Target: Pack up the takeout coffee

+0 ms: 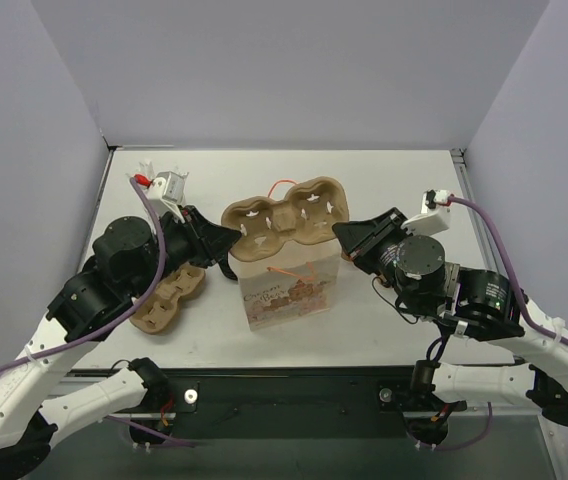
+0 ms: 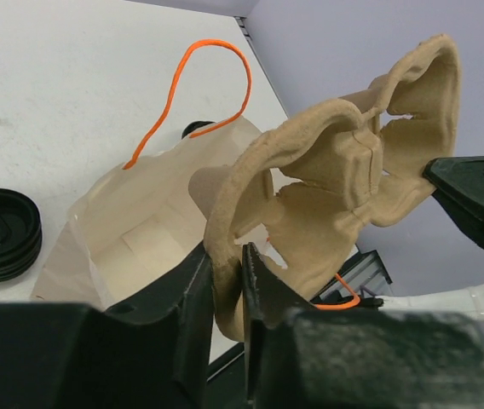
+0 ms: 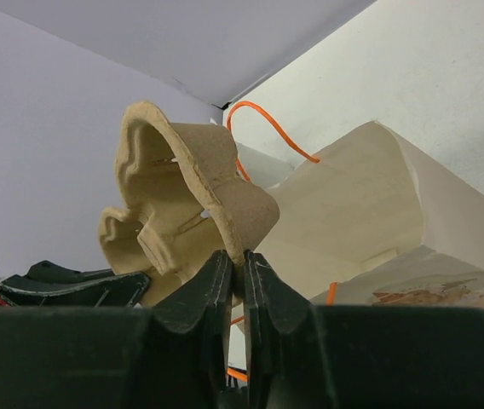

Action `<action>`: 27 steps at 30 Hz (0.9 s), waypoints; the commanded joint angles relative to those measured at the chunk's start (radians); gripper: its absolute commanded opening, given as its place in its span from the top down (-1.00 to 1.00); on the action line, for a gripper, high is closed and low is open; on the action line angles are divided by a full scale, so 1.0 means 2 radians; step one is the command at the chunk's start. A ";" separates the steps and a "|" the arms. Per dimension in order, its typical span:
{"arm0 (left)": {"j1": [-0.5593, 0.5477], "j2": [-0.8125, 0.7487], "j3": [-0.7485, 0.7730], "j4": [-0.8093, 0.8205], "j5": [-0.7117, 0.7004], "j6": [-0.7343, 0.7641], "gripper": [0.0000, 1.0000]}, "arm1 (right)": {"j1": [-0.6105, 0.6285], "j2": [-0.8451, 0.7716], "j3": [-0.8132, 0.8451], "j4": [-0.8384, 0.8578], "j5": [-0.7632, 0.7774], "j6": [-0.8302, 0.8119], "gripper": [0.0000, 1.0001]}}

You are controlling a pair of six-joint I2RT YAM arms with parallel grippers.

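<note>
A brown pulp cup carrier hangs level over the open mouth of a paper bag with orange handles. My left gripper is shut on the carrier's left rim, and in the left wrist view the rim fills the gap between the fingers. On the opposite edge of the carrier my right gripper is pinched shut. The carrier's cup holes are empty. The takeout coffee does not clearly show; only a small black edge peeks from behind the bag.
A second pulp carrier lies on the table left of the bag, under my left arm. A stack of black lids sits on the table to the left of the bag in the left wrist view. Grey walls enclose the white table.
</note>
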 commanded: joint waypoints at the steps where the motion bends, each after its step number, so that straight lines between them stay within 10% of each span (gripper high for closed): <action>1: 0.002 0.002 0.031 -0.005 0.003 -0.007 0.63 | 0.001 -0.009 0.000 0.010 0.020 -0.022 0.58; 6: 0.003 0.018 0.071 -0.041 0.006 -0.043 0.84 | 0.000 -0.005 0.024 -0.023 0.038 -0.077 0.16; 17: 0.007 0.054 0.123 -0.121 0.012 -0.098 1.00 | -0.006 0.073 0.157 -0.077 0.010 -0.281 0.12; 27: 0.012 0.062 0.111 -0.122 0.001 -0.106 1.00 | -0.011 0.208 0.333 -0.170 -0.075 -0.302 -0.17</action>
